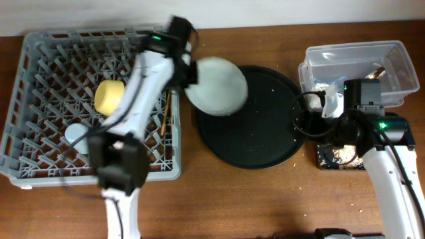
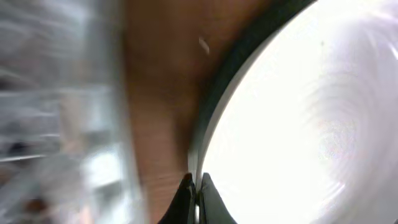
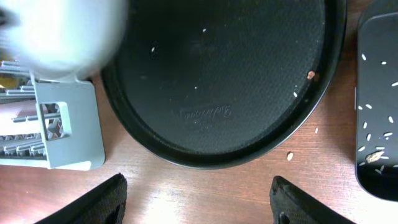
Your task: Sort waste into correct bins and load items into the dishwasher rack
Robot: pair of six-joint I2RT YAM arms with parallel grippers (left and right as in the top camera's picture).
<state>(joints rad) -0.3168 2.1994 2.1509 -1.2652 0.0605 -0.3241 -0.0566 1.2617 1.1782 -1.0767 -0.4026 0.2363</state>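
My left gripper (image 1: 190,72) is shut on the rim of the pale grey-white plate (image 1: 218,85) and holds it lifted between the dishwasher rack (image 1: 40,46) and the round black tray (image 1: 255,126). In the left wrist view the jaws (image 2: 196,186) pinch the plate's edge (image 2: 298,124). The yellow bowl (image 1: 109,96) and a pale blue cup (image 1: 76,133) sit in the rack, and the chopsticks (image 1: 166,114) lie at its right side. My right gripper (image 3: 199,199) is open and empty over the right edge of the round tray (image 3: 217,81).
The clear tub (image 1: 392,53) at the back right holds white tissue and a brown wrapper (image 1: 378,70). The shallow black tray (image 3: 379,112) with small scraps lies at the right, partly under my right arm (image 1: 372,133). The rack's right side is near the left gripper.
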